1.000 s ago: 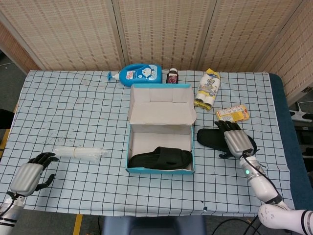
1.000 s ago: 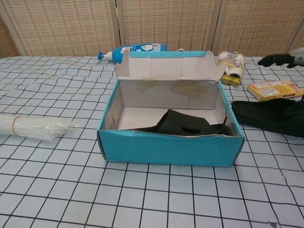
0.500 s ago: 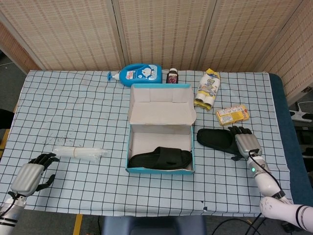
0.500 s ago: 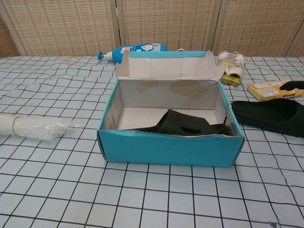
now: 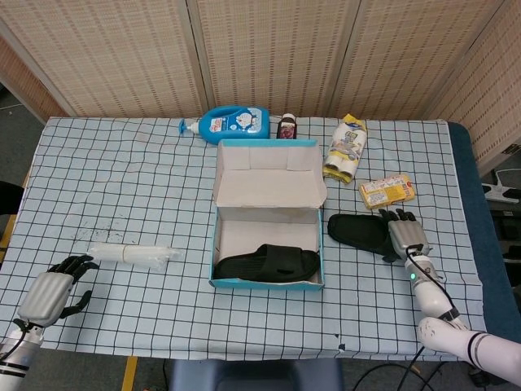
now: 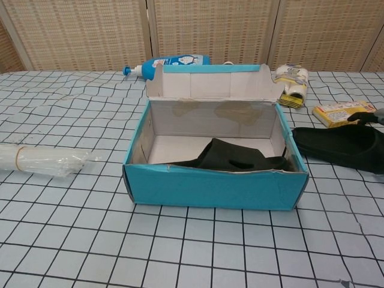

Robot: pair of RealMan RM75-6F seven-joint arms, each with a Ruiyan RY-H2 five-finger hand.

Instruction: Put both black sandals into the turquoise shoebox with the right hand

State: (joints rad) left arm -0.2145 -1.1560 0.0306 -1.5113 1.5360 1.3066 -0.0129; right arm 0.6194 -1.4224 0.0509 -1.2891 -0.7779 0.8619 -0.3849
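The turquoise shoebox [image 5: 218, 244] [image 6: 210, 186] stands open at the table's middle, lid flap upright. One black sandal [image 5: 269, 265] [image 6: 234, 159] lies inside it along the near wall. The second black sandal [image 5: 356, 230] [image 6: 336, 146] lies flat on the cloth just right of the box. My right hand [image 5: 406, 234] hovers above that sandal's right end, fingers spread, not touching it. In the chest view only the dark fingertips [image 6: 362, 116] show at the frame's right edge. My left hand [image 5: 50, 292] rests empty near the front left corner, fingers loosely apart.
A clear plastic roll [image 5: 130, 254] [image 6: 42, 161] lies at the left. Along the back are a blue bottle [image 5: 232, 123], a small dark jar [image 5: 286, 128] and a yellow-white bag [image 5: 346, 147]. A yellow packet [image 5: 387, 190] [image 6: 342, 113] lies just behind the loose sandal.
My right hand came down from high above the loose sandal and moved across to above its right end. The sandal stayed on the table. The left hand has not moved.
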